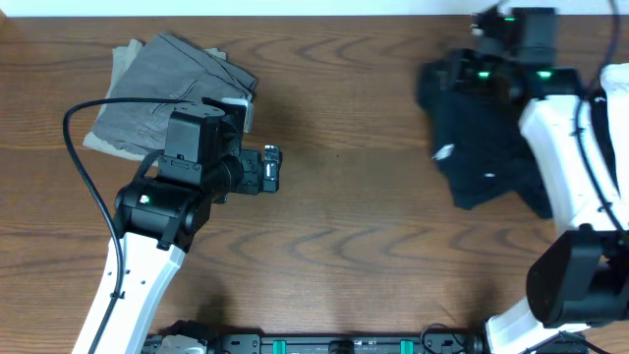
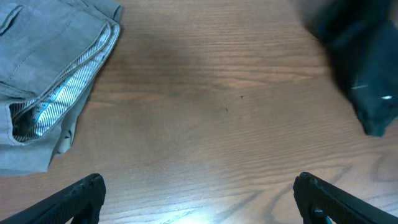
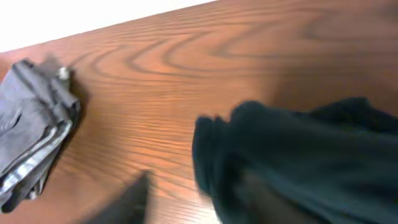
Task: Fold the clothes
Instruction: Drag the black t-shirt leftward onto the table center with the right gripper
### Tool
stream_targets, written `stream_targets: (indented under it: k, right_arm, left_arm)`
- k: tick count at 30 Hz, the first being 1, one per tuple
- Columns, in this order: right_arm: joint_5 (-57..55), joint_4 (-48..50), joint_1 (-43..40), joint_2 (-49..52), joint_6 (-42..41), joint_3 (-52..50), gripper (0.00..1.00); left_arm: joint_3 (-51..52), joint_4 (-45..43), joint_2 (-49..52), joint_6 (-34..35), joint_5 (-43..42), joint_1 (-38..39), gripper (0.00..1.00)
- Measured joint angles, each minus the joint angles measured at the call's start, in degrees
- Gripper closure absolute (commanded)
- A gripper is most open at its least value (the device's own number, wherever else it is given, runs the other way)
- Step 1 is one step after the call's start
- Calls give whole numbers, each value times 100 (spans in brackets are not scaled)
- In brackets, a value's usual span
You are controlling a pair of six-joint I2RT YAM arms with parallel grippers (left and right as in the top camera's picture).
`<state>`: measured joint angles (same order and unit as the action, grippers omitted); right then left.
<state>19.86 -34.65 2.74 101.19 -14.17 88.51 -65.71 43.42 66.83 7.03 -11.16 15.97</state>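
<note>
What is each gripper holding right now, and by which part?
Left gripper: open above the table, holding nothing. Right gripper: at the black T-shirt's far edge, but the blur hides whether it grips.

table (image 1: 334, 197): brown wood grain | far edge: white strip (image 1: 295, 6) | light: even

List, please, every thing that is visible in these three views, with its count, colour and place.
T-shirt: one, black, bunched, far right of the table.
folded garment: one, grey with striped lining, far left of the table.
table: one, brown wood, under everything.
left arm: one, white and black, near left.
right arm: one, white and black, over the T-shirt.
left fingers: two, black, wide apart, holding nothing.
right fingers: blurred, dark, beside the T-shirt; open or shut unclear.
</note>
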Motion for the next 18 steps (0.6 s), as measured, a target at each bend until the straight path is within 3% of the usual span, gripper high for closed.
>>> stream_targets:
  k: [5,13,18]
  right_arm:
    - [-431,-376,94,0,-57,2,31]
    - [-1034,-2271,-485,11,166,-22,57]
    - [-1237,-2277,-481,52,160,-654,53]
  left_arm:
    - [0,94,0,0,0,0,2]
    - [-2,109,0,2,2,0,2]
    - [-2,90,0,0,2,0,2]
